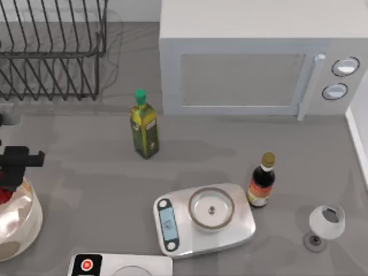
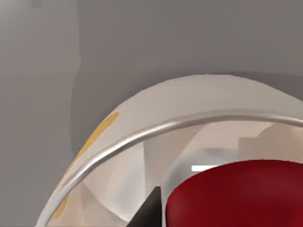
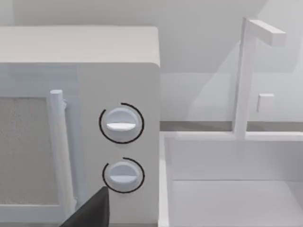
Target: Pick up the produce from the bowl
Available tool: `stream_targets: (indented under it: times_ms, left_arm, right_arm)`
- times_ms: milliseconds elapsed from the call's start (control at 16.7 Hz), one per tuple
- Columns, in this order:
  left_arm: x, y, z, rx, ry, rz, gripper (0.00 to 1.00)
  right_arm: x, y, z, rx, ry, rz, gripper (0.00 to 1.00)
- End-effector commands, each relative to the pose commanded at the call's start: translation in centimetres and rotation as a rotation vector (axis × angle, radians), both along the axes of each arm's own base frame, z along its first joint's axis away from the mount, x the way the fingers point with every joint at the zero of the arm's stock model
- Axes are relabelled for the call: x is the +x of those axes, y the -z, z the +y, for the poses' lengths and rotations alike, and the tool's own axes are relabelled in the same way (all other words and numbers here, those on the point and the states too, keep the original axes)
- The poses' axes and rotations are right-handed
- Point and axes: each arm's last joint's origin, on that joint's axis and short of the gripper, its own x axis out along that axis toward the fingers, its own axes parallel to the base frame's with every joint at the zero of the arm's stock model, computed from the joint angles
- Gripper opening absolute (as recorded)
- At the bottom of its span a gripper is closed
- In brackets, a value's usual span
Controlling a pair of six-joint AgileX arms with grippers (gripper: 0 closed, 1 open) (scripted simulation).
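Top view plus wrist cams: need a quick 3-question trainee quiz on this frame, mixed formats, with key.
1. True or false: the produce lies inside the bowl.
2. Multiple choice: which item stands nearest the scale? A) green-capped oil bottle B) dark sauce bottle C) dish rack
3. Fill in: the left gripper is over the ____ at the table's left edge.

Key: 1 true; 2 B; 3 bowl.
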Motion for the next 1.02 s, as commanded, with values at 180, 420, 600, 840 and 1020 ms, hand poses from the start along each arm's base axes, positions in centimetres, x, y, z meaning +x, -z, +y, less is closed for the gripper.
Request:
stream_targets:
  times_ms: [180, 420, 600, 840, 1020]
  left_arm:
    - [1.1, -5.6, 0.0, 0.000, 0.000, 0.015, 0.00]
    - [0.2, -13.7, 0.0, 0.000, 0.000, 0.022, 0.00]
    - [-1.5, -18.1, 0.0, 0.000, 0.000, 0.003, 0.00]
    - [-2.7, -20.1, 0.0, 0.000, 0.000, -0.013, 0.00]
    - [-2.6, -20.0, 0.1, 0.001, -0.003, -0.010, 0.00]
  right_arm:
    - [0.0, 0.0, 0.0, 0.000, 0.000, 0.000, 1.00]
    - [0.0, 0.0, 0.0, 0.000, 0.000, 0.000, 1.00]
    - [0.0, 0.0, 0.0, 0.000, 0.000, 0.000, 1.00]
    - [0.0, 0.0, 0.0, 0.000, 0.000, 0.000, 1.00]
    - [0.0, 0.0, 0.0, 0.000, 0.000, 0.000, 1.00]
